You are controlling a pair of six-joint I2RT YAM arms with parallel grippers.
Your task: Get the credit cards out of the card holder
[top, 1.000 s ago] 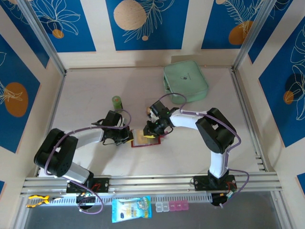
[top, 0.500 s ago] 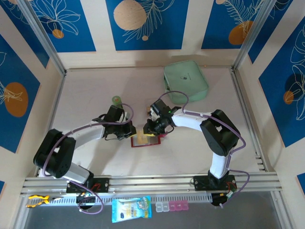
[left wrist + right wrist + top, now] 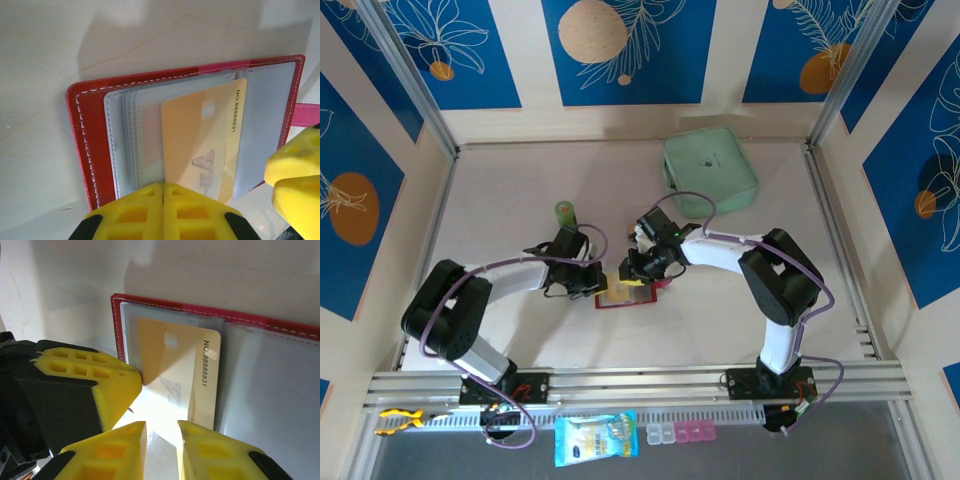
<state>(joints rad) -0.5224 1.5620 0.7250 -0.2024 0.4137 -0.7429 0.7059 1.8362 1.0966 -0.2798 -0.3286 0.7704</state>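
The dark red card holder (image 3: 625, 296) lies open on the table between both arms. Its red cover (image 3: 82, 145) frames pale clear sleeves. A tan-orange credit card (image 3: 195, 140) sits in one sleeve, its numbered edge sticking out. My left gripper (image 3: 163, 186) is shut, its tips resting on the sleeves at the holder's near edge. My right gripper (image 3: 161, 427) hovers over the card's (image 3: 170, 360) lower end, jaws slightly apart with glossy sleeve showing in the gap. The left gripper's fingers (image 3: 107, 382) touch the card's corner. The right gripper's fingers (image 3: 295, 170) stand over the holder.
A mint-green zip pouch (image 3: 710, 170) lies at the back right. A small green bottle (image 3: 565, 212) stands just behind the left gripper (image 3: 592, 284). The holder's pink snap tab (image 3: 306, 114) sticks out toward the right gripper (image 3: 640, 268).
My left gripper has stayed at the card holder's edge. The right gripper's jaws have stayed a little apart over the card.
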